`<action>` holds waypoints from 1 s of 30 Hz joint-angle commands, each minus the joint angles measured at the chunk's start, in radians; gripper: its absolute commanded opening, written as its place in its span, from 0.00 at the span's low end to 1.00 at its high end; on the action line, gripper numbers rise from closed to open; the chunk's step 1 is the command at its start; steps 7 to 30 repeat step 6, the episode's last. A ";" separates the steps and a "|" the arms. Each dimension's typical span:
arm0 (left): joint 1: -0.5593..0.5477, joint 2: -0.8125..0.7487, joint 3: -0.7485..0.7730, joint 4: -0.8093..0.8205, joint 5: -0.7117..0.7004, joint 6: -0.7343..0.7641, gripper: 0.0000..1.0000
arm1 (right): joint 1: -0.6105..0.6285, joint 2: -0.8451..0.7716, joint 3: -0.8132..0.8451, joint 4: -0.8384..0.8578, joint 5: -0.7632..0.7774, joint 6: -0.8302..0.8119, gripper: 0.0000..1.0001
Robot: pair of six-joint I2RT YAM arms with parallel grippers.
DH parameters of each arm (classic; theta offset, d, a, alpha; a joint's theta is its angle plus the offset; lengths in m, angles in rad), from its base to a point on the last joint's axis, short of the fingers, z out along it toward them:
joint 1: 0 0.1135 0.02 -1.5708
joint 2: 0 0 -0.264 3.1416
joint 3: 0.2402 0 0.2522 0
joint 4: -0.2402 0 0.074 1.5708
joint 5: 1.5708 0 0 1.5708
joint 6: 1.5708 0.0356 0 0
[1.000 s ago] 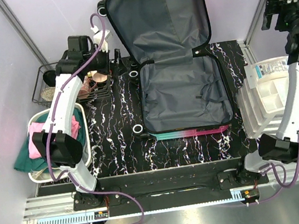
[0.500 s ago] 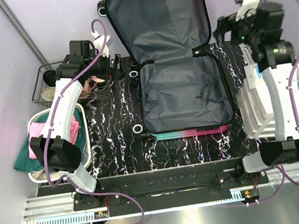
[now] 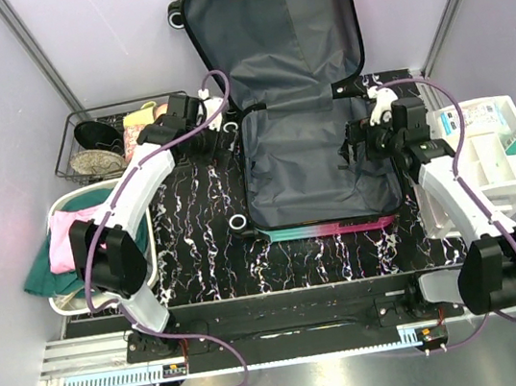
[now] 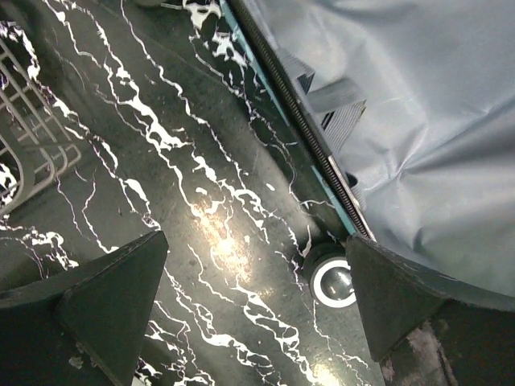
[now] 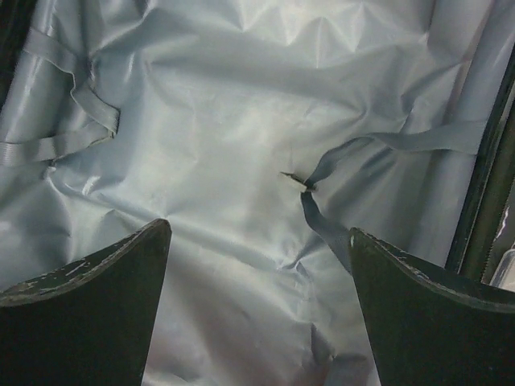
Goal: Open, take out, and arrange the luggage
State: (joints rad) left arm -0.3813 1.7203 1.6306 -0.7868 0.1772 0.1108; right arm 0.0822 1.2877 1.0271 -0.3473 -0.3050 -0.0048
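While the open suitcase (image 3: 318,169) lies on the desk (image 3: 196,231), long axis left-to-right, we find the right tool (image 5: 259,235) spread, empty, directly over its grey lining (image 5: 241,121). The left tool (image 4: 256,241), also spread, hovers beside its left edge.

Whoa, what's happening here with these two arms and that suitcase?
Two robot arms are working on a teal-to-pink hard-shell child's suitcase that lies open on the black marbled table, its lid raised at the back. Its grey lining looks empty. The right hand hovers open over the lower half, holding nothing. The left hand is open beside the suitcase's left edge, near a black wheel.
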 commanded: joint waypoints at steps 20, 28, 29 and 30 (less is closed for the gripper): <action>0.007 -0.059 -0.057 0.138 -0.065 -0.033 0.99 | 0.011 -0.120 0.027 0.130 0.009 -0.087 1.00; 0.007 -0.059 -0.057 0.138 -0.065 -0.033 0.99 | 0.011 -0.120 0.027 0.130 0.009 -0.087 1.00; 0.007 -0.059 -0.057 0.138 -0.065 -0.033 0.99 | 0.011 -0.120 0.027 0.130 0.009 -0.087 1.00; 0.007 -0.059 -0.057 0.138 -0.065 -0.033 0.99 | 0.011 -0.120 0.027 0.130 0.009 -0.087 1.00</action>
